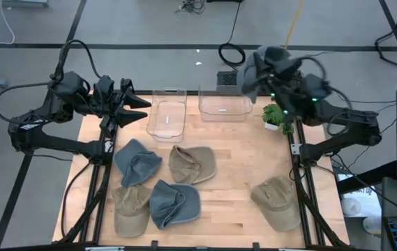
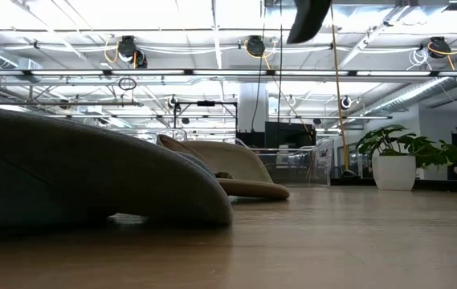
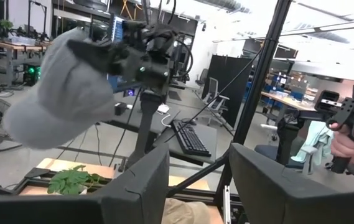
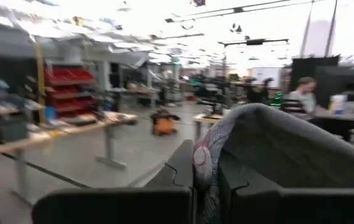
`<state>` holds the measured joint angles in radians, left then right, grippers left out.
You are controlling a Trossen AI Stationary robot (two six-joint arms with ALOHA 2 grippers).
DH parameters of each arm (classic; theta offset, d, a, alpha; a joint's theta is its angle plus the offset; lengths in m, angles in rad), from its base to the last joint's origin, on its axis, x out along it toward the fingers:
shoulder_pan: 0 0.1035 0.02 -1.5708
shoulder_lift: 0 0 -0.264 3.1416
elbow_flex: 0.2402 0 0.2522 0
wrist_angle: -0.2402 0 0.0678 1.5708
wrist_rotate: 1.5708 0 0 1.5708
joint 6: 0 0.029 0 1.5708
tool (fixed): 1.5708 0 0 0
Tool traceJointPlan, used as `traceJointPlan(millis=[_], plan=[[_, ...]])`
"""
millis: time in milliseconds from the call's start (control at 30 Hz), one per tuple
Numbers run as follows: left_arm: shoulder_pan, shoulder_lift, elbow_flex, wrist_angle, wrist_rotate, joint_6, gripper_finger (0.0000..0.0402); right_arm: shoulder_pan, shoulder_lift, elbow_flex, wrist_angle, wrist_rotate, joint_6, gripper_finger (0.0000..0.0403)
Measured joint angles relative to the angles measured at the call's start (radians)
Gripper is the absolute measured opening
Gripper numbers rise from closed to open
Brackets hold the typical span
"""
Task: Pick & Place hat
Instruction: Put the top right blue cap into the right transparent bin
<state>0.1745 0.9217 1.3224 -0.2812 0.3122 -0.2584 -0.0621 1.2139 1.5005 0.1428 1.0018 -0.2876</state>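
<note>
My right gripper [image 4: 206, 169] is shut on a grey-blue hat [image 1: 261, 64], held high in the air over the table's far edge, above the right clear bin [image 1: 224, 104]. The same hat [image 3: 58, 93] shows in the left wrist view, and its dark lower end [image 2: 308, 16] at the top of the low view. My left gripper [image 1: 139, 106] waits open at the table's far-left corner, touching nothing. Several other hats lie flat on the table: grey-blue [image 1: 137, 162], tan [image 1: 192, 164], tan [image 1: 132, 209], blue [image 1: 176, 203], tan [image 1: 276, 202]. My right gripper pinches the hat's cloth edge [image 4: 201, 155] between its two fingers. The hat's rounded crown [image 4: 288, 146] bulges out to one side of the fingers. The hat is lifted clear of the table and bins; one layer or several, I cannot tell.
A second clear bin [image 1: 167, 115] stands left of the first at the far edge. A small potted plant [image 1: 276, 115] sits under the right arm near the far-right corner. Bare wood lies between the tan hats mid-table. A person's hand [image 3: 349, 134] shows beyond the table.
</note>
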Motion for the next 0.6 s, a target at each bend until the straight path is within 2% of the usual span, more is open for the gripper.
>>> traceJointPlan(millis=[333,600], plan=[[0.0,0.0,0.0,-0.001,0.0,0.054,0.0157,-0.16,0.099,0.0,-0.121,0.011,-0.142,0.0005],[0.0,0.001,0.0,-0.002,-0.034,0.075,0.0167,-0.284,0.129,-0.002,-0.39,-0.155,-0.09,0.0005]])
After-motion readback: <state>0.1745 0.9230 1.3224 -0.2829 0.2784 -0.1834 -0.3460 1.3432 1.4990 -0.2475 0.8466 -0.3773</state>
